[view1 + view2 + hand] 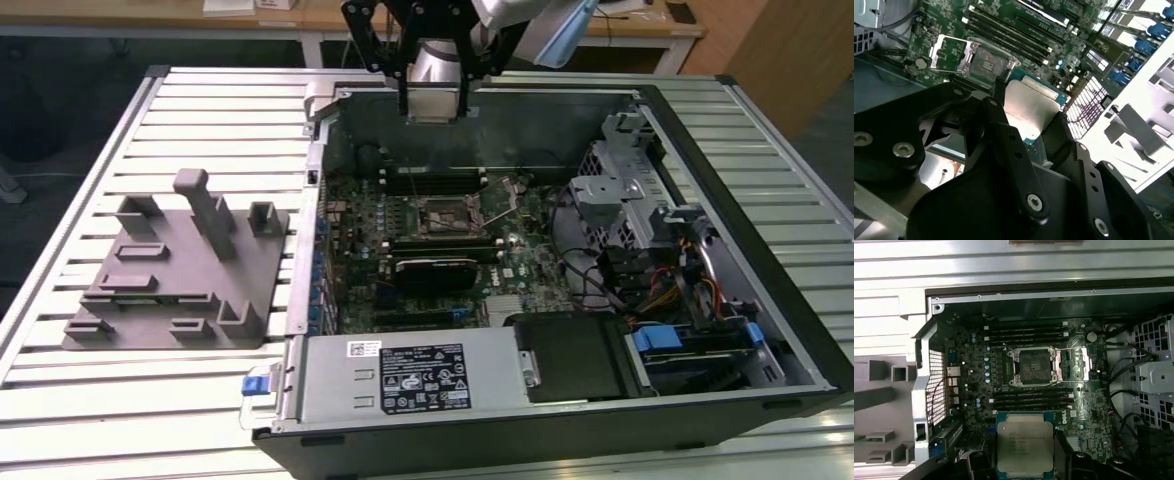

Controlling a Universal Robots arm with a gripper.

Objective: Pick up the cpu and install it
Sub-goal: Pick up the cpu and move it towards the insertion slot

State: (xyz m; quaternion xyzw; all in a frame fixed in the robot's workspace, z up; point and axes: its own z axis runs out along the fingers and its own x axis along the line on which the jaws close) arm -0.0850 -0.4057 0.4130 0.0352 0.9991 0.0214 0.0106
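The cpu (pixel 1025 445) is a small square chip with a silvery metal top, and my gripper (pixel 1025 466) is shut on its edges with black fingers (pixel 1074 462). In the exterior view the gripper (pixel 435 100) hangs with the cpu (pixel 435 106) in front of the far wall of the open computer case (pixel 561 405). The dark socket frame (pixel 447 213) lies open on the green motherboard, lower down and nearer the camera than the gripper. The second wrist view shows the cpu (pixel 1029 107) between the fingers (pixel 999 100), with the socket (pixel 985 60) beyond it.
A grey stepped plastic block (pixel 180 265) with upright posts stands on the slatted table at the exterior view's left. Inside the case are memory slots (pixel 430 182), a power supply (pixel 407 378), drive cages (pixel 641 210) and cable bundles (pixel 654 290).
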